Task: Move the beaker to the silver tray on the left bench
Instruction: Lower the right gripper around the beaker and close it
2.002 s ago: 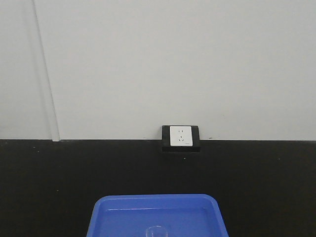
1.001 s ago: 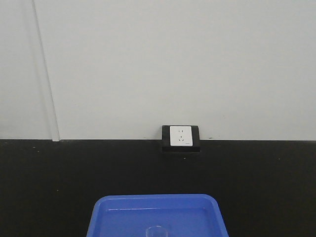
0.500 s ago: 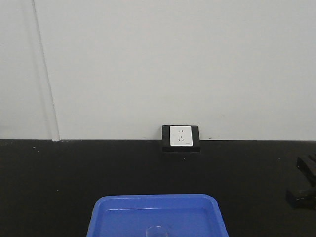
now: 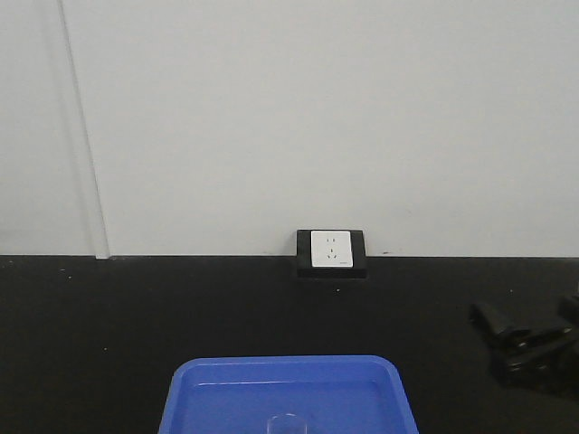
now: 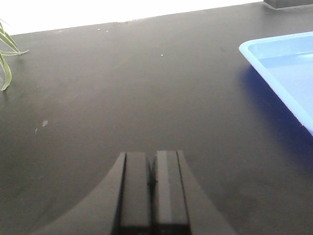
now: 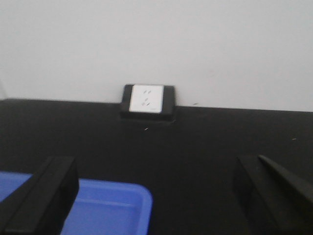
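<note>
At the bottom centre of the front view, the beaker (image 4: 286, 423) stands inside the blue tray (image 4: 194, 389). Only its clear round rim shows above the frame's lower edge. That tray lies on the black worktop (image 4: 90, 334). Above it in the frame, a wall socket (image 4: 331, 250) in a black surround sits where the worktop meets the white wall (image 4: 317, 117).

My right gripper (image 6: 154, 171) appears at the right edge of the front view, to the right of the tray and not touching it or the beaker. In its own wrist view, its two black fingers (image 6: 51, 196) stand wide apart, and a corner of the blue tray lies at lower left beyond the near finger.

My left gripper (image 5: 151, 161) has its fingers pressed together over the worktop. A corner of the tray lies at the upper right of that view, and thin green leaves (image 5: 6, 54) reach in at the upper left edge.
</note>
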You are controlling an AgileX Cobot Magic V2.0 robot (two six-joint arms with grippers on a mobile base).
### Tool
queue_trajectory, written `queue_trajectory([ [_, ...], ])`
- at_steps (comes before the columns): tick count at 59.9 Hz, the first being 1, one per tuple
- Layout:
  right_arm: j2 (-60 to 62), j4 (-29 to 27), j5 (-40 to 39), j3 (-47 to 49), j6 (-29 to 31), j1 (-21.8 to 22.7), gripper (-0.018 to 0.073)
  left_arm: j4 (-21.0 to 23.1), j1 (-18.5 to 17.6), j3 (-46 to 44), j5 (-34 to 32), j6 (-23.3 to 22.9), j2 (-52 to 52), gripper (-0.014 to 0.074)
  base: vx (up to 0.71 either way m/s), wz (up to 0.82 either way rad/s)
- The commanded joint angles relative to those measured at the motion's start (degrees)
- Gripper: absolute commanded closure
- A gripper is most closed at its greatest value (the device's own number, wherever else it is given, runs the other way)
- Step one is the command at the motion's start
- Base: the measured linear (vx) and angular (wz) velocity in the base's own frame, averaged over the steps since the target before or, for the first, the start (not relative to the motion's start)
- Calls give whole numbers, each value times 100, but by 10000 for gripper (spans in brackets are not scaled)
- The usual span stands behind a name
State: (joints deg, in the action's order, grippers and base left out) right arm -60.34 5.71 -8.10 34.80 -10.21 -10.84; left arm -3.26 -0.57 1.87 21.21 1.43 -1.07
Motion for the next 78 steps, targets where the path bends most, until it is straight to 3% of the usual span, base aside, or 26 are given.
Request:
queue_trajectory([
  [1, -396, 456, -523, 188, -59, -506, -137, 16, -33, 114, -432, -10, -46, 595, 0, 0],
  [10, -1599, 923, -1058, 188, -59, -1255, -88, 16, -33, 114, -432, -10, -46, 595, 0, 0],
  [26, -3022, 1235, -1645, 175, -59, -1706, -11, 16, -33, 114, -432, -10, -46, 595, 0, 0],
  [38, -3656, 1528, -2551, 175, -95, -1698, -2, 16, -33, 114, -432, -10, -46, 595, 0, 0],
  [55, -4805, 1479, -4845, 237, -56, -1698, -2, 16, -33, 114, -432, -10, -46, 595, 0, 0],
  [78, -5875, 1446, -4970, 1204, -121, -1698, -2, 16, -33, 114, -432, -10, -46, 595, 0, 0],
])
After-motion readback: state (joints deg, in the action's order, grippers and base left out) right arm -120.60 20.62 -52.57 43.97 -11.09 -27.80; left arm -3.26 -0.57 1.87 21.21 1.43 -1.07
